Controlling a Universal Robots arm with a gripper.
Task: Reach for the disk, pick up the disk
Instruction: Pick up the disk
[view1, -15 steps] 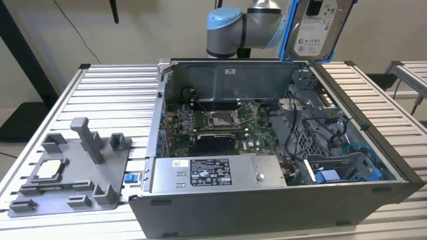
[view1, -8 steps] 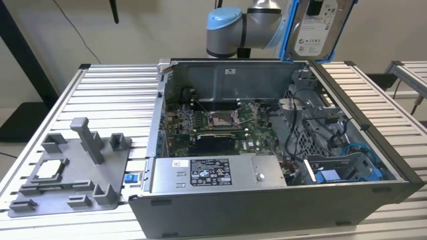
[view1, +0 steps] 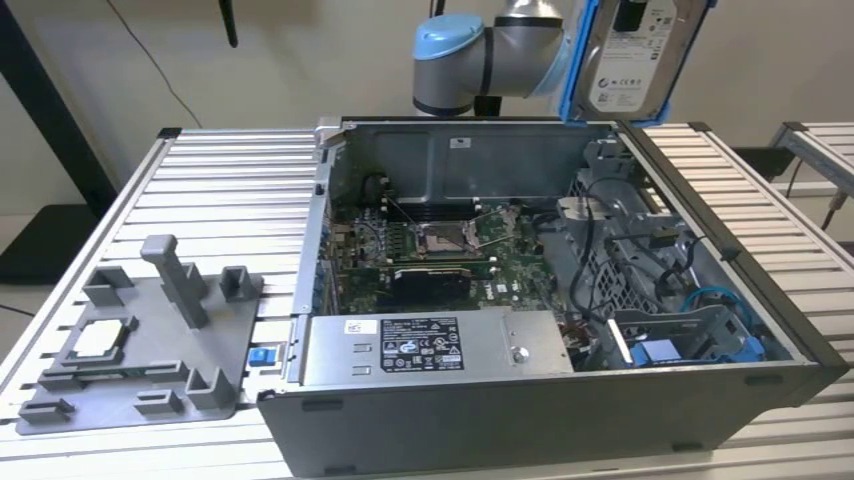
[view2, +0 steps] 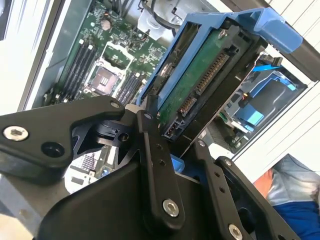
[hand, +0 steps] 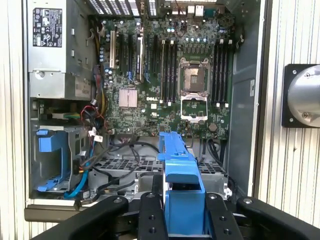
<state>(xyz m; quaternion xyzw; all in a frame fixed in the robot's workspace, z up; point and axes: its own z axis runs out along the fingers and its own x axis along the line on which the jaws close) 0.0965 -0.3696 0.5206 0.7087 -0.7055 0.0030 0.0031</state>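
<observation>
The disk (view1: 638, 58) hangs upright high above the back right corner of the open computer case (view1: 534, 420), its white label facing the exterior view and its blue bracket (view1: 577, 70) along the edge. In the second wrist view my gripper (view2: 175, 137) is shut on the disk (view2: 200, 82), whose green circuit side and connector show, with black fingers (view2: 150, 125) pressed on either side. In the first wrist view the blue bracket (hand: 181, 172) sits edge-on between the fingers of the gripper (hand: 182, 205), above the case interior.
Inside the case lie the motherboard (view1: 441, 240), a silver power supply box (view1: 427, 345) with a sticker, loose cables and a blue drive bay (view1: 694, 345). A grey fixture (view1: 147, 340) holding a small silver chip (view1: 100, 340) sits on the slatted table (view1: 227, 190) at the exterior view's left.
</observation>
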